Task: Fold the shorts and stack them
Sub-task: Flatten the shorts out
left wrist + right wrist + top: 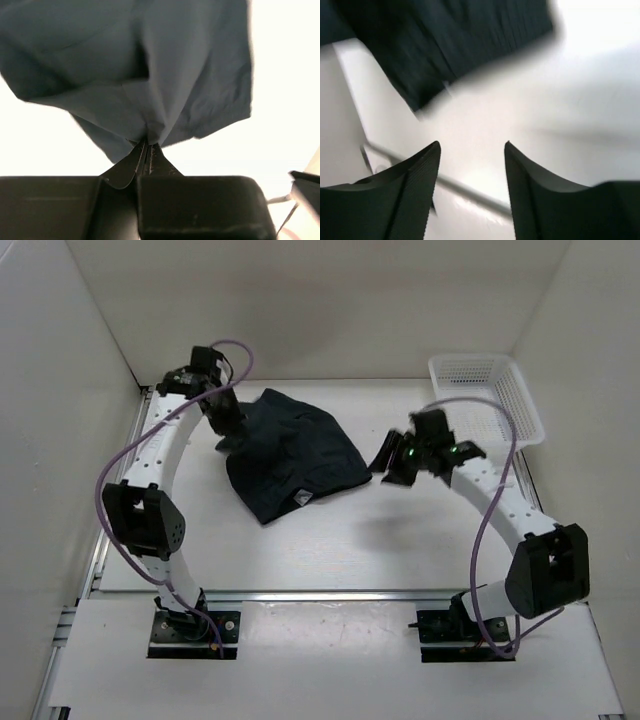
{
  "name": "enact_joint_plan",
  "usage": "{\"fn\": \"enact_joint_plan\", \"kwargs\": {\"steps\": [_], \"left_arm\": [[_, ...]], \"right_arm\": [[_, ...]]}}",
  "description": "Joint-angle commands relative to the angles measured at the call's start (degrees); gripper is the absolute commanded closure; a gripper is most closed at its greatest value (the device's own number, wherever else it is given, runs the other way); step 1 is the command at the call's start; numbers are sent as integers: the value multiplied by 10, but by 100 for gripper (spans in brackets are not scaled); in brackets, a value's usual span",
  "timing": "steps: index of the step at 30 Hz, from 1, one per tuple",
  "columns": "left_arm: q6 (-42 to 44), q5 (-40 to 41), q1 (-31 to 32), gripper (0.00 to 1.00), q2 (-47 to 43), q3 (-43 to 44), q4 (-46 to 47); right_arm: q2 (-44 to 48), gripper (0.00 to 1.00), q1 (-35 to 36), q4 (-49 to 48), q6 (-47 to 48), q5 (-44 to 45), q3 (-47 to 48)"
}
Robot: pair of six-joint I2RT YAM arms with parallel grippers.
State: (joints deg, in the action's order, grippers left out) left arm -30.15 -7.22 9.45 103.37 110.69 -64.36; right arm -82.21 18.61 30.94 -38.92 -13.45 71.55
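Risk: left claw [147, 146] pinched shut on one edge of shorts [290, 455] bunched left of centre on surface [400, 540], right claw [472, 146] parted, empty, just beside, so one-sided pull could drag or crumple the fabric.

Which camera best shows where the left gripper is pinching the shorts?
Left wrist: the left gripper is shut on a gathered fold of the shorts, seen close up. Top external shows the whole garment, but the gripper covers the pinch. Right wrist catches only a blurred edge of fabric beyond the open right gripper.
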Motion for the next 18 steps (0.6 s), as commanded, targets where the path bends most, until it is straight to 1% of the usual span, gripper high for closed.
{"fn": "enact_joint_plan", "kwargs": {"steps": [1,2,3,4,5,6,7,8,9,10,12,13,14,15,16,17,18], "left_arm": [[10,-14,7,90,-19,-92,6],[10,-14,0,90,-27,-117,6],[10,-6,0,90,-27,-124,12],[10,-6,0,90,-33,-124,13],[15,3,-7,90,-34,-124,13],[15,11,-7,90,-34,-124,7],[15,11,-7,90,-34,-115,0],[21,19,-13,90,-34,-108,0],[21,26,-13,90,-34,-94,-8],[26,26,-19,90,-34,-87,-8],[26,31,-25,90,-34,-62,-28],[32,37,-33,90,-34,-54,-28],[32,37,-33,90,-28,-45,-37],[32,37,-48,90,-28,-37,-38],[32,37,-54,90,-28,-23,-45],[32,37,-54,90,-21,-15,-52],[32,37,-64,90,-14,-7,-52]], "right_arm": [[21,40,80,-87,-95,-50,-140],[21,39,132,-94,-103,-22,-156],[15,39,162,-94,-103,-1,-157],[-9,39,194,-72,-82,24,-138],[-28,37,261,-48,-69,61,-112],[-50,34,294,-21,-52,139,-46],[-102,33,323,1,-16,170,-9],[-130,32,370,44,-1,195,28],[-158,28,386,57,13,212,92],[-207,25,400,65,26,221,122],[-252,22,426,71,55,228,172],[-293,20,426,78,64,228,224],[-313,20,435,78,82,228,250],[-332,20,443,83,90,228,276],[-368,20,443,90,100,228,301],[-386,20,451,96,109,233,354],[-405,20,459,102,126,240,382]]}}
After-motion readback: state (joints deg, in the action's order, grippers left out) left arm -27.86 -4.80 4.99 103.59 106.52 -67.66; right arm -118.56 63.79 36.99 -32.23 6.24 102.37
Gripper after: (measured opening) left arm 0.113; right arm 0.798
